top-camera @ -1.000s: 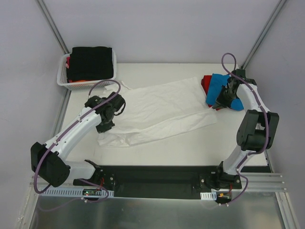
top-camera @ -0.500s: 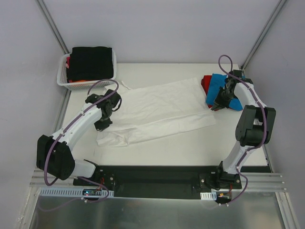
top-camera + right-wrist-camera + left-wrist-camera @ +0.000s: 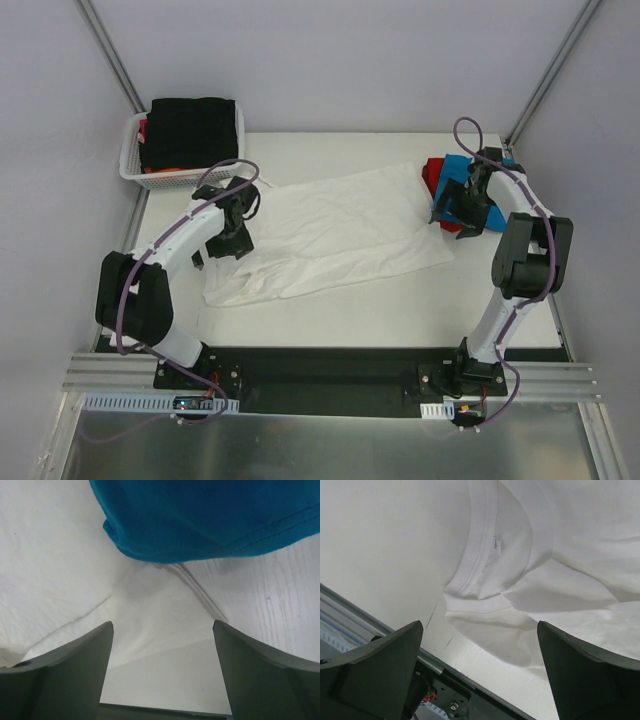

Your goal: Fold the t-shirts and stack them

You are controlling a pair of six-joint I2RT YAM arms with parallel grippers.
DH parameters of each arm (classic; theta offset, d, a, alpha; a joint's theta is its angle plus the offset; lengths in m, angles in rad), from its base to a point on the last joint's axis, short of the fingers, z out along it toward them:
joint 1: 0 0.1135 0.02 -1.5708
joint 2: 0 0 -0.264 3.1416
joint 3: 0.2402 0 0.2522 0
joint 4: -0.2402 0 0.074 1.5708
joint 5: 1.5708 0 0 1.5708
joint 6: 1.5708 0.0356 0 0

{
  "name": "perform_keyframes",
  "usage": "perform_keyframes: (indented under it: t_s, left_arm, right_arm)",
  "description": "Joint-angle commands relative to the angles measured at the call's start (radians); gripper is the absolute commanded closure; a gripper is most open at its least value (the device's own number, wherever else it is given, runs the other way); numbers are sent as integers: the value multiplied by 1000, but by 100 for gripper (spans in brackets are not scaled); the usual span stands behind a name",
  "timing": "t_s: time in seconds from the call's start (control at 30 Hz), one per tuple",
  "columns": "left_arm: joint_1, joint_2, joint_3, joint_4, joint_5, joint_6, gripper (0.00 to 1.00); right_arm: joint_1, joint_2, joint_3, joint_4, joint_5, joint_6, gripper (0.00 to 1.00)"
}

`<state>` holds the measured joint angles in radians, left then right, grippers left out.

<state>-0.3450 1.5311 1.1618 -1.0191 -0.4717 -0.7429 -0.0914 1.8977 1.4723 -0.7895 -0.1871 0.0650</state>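
**Both arms hover open-jawed over a white t-shirt spread across the table**

The left gripper (image 3: 479, 630) has its fingers wide apart and empty above the collar of the white t-shirt (image 3: 340, 235), near the left edge of the table (image 3: 400, 300). The right gripper (image 3: 161, 625) is likewise spread and holds nothing. It hangs over the shirt's opposite end, where the edge of the blue t-shirt (image 3: 200, 520) meets the white cloth. The blue shirt lies on a red t-shirt (image 3: 433, 172) at the far right. A folded black t-shirt (image 3: 190, 130) fills the white lattice basket (image 3: 135, 170) at the far left corner.
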Motion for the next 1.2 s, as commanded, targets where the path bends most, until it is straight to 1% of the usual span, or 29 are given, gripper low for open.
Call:
perform_keyframes:
  t_s: [0.0, 0.07, 0.1, 0.13, 0.17, 0.2, 0.23, 0.27, 0.37, 0.43, 0.5, 0.53, 0.6, 0.63, 0.67, 0.7, 0.77, 0.9, 1.13, 1.17]
  left_arm:
    - [-2, -34, 44, 2, 34, 25, 1]
    - [-17, -94, 24, -1, 50, 22, 1]
    - [-23, -115, 1, -3, 59, 20, 1]
    - [-43, -155, -16, -3, 68, 17, 1]
    - [-58, -176, -34, -3, 90, 14, 2]
    - [-75, -199, -74, -1, 94, -1, 5]
    - [-128, -242, -94, 1, 100, -10, 13]
    - [-155, -259, -112, 1, 117, -21, 20]
    - [-259, -299, -180, -1, 134, -85, 43]
    - [-291, -304, -224, 7, 168, -145, 47]
    - [-347, -299, -247, 16, 173, -179, 48]
    - [-362, -287, -251, 25, 171, -185, 48]
    - [-391, -272, -241, 28, 171, -188, 47]
    - [-399, -261, -235, 28, 168, -187, 47]
    - [-403, -258, -229, 30, 166, -184, 46]
    - [-410, -256, -217, 28, 166, -179, 46]
    - [-414, -261, -211, 27, 174, -179, 46]
    - [-422, -290, -208, 21, 182, -177, 45]
    - [-422, -367, -203, -32, 171, -171, 44]
    - [-422, -374, -205, -36, 173, -173, 44]
  right_arm:
    - [18, -93, 13, 1, 18, -24, 11]
    - [22, -156, -30, -1, 11, -27, 11]
    - [28, -213, -52, -4, 18, -28, 13]
    - [32, -244, -78, 1, 15, -30, 17]
    - [35, -268, -148, 6, 11, -30, 19]
    - [38, -290, -180, 10, 11, -28, 22]
    - [39, -331, -220, 27, 11, -25, 28]
    - [41, -347, -281, 38, 11, -24, 30]
    - [44, -371, -342, 70, 0, -10, 32]
    - [58, -365, -365, 78, 5, -11, 35]
    - [77, -350, -374, 84, 17, -16, 42]
    - [84, -344, -379, 93, 20, -19, 51]
    - [90, -324, -382, 102, 26, -18, 66]
    - [90, -316, -382, 110, 31, -16, 85]
    - [90, -312, -380, 110, 31, -11, 94]
    - [90, -301, -377, 111, 32, -8, 99]
    - [90, -287, -368, 116, 28, 1, 99]
    - [90, -206, -325, 104, 2, 12, 99]
    - [90, -151, -276, 101, -6, 27, 99]
    - [107, -146, -274, 102, -6, 29, 99]
